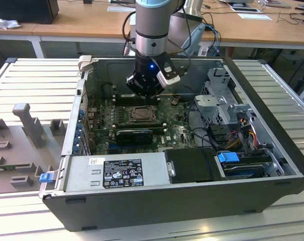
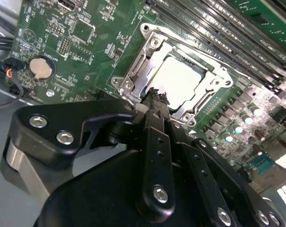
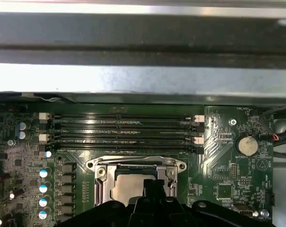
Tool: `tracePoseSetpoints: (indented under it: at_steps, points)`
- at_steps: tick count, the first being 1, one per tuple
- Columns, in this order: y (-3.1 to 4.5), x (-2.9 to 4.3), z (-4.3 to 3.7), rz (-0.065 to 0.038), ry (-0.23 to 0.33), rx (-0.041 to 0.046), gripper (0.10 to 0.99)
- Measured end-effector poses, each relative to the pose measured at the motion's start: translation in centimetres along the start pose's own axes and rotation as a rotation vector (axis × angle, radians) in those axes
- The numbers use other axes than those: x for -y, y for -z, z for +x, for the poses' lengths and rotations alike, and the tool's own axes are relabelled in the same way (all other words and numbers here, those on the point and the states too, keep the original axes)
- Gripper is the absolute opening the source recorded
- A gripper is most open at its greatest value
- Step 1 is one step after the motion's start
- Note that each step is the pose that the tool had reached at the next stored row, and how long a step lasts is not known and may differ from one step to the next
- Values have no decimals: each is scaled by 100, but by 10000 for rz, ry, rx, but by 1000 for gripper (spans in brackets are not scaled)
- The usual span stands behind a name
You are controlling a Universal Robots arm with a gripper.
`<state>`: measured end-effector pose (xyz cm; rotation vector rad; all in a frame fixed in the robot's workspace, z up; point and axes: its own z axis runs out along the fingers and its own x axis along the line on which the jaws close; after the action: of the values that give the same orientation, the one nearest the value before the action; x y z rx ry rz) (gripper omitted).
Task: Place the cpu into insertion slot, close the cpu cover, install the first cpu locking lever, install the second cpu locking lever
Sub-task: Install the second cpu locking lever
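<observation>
Wooden desks with cables and papers fill the background of the exterior view, and in front of them a slatted grey counter carries an open computer case lying on its side. Inside the case lies a green motherboard, with a grey power supply along the near wall and drive bays with coloured wires toward the exterior view's right. A robot arm reaches down from above, and its black tool hangs low inside the case, just above the far edge of the slot. In the second wrist view the tool has its fingers pressed together into one narrow tip with nothing between them, and that tip sits at the edge of the cover, close to or touching its rim; contact cannot be told for sure. The cpu lies flat in the slot, its pale face showing through the window of the silver cover, which lies down flat over it. In the first wrist view the tool points at the near edge of the cpu, with the cover framing it, and four long black memory slots run beyond the slot. A round coin battery sits on the board to one side.
</observation>
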<state>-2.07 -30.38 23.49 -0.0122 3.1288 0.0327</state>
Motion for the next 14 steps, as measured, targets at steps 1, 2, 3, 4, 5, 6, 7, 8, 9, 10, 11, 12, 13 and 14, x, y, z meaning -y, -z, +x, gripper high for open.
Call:
tracePoseSetpoints:
  at_steps: [1, 2, 3, 4, 5, 6, 7, 8, 9, 10, 11, 12, 13, 14]
  points:
    - [28, 0, -1, 0, 0, 0, 106]
    - [52, 0, -1, 8, 0, -1, 106]
    - [63, 1, -1, 14, 1, -1, 106]
    - [63, 7, -2, 13, 3, 1, 106]
    - [64, 29, -1, 14, 1, 0, 106]
    - [64, 43, -1, 15, 1, -1, 106]
    - [64, 65, 0, 15, 0, -1, 106]
    - [63, 122, 0, 14, 0, 0, 106]
    - [63, 157, 0, 15, 0, -1, 106]
    - [62, 201, 1, 15, 2, -1, 106]
    - [60, 319, 2, 14, -1, 0, 106]
    - [59, 373, 2, 15, 0, -1, 106]
    - [57, 411, 2, 14, 2, -2, 106]
    - [55, 470, 3, -182, -3, -36, 106]
